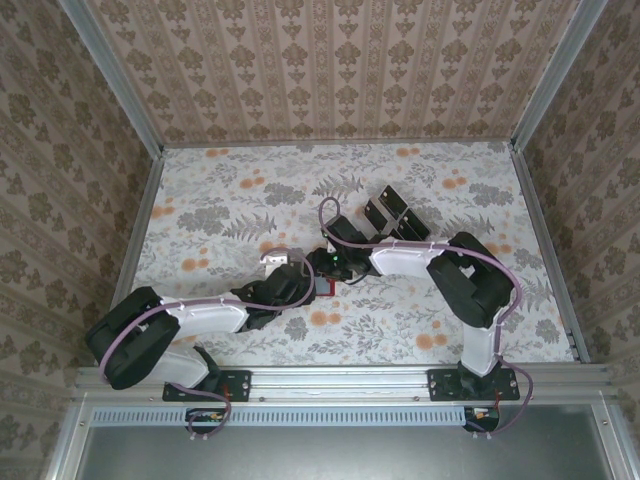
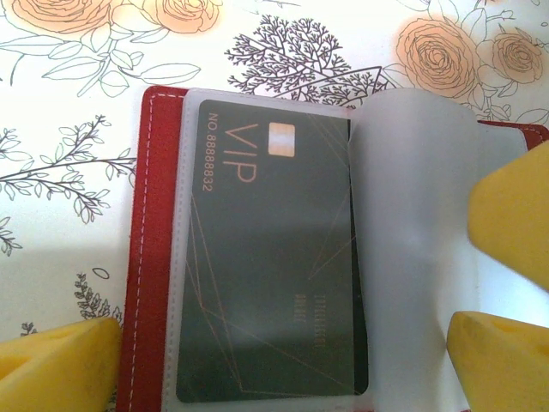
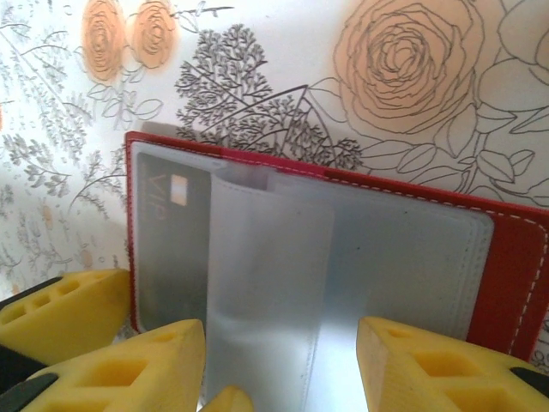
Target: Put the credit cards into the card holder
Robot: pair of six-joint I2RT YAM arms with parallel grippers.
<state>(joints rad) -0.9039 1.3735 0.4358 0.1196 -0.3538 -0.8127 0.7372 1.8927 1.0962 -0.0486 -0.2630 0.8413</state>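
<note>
The red card holder [image 2: 141, 257] lies open on the flowered table, its clear plastic sleeves fanned out. A black credit card [image 2: 266, 257] marked VIP sits inside the left sleeve. My left gripper [image 2: 283, 343] hangs wide open just above the holder, one yellow fingertip [image 2: 60, 365] at its left edge. My right gripper [image 3: 281, 343] is open too. Its fingers straddle a clear sleeve leaf [image 3: 266, 275] that stands up from the holder [image 3: 515, 275]. In the top view both grippers meet over the holder [image 1: 323, 288]. More black credit cards [image 1: 398, 205] lie in a neat grid behind them.
The other cards [image 1: 380, 215] lie in a small cluster right of centre, just beyond the right forearm [image 1: 410, 258]. Patterned walls [image 1: 330, 70] close in the table on three sides. A metal rail [image 1: 340, 380] runs along the near edge.
</note>
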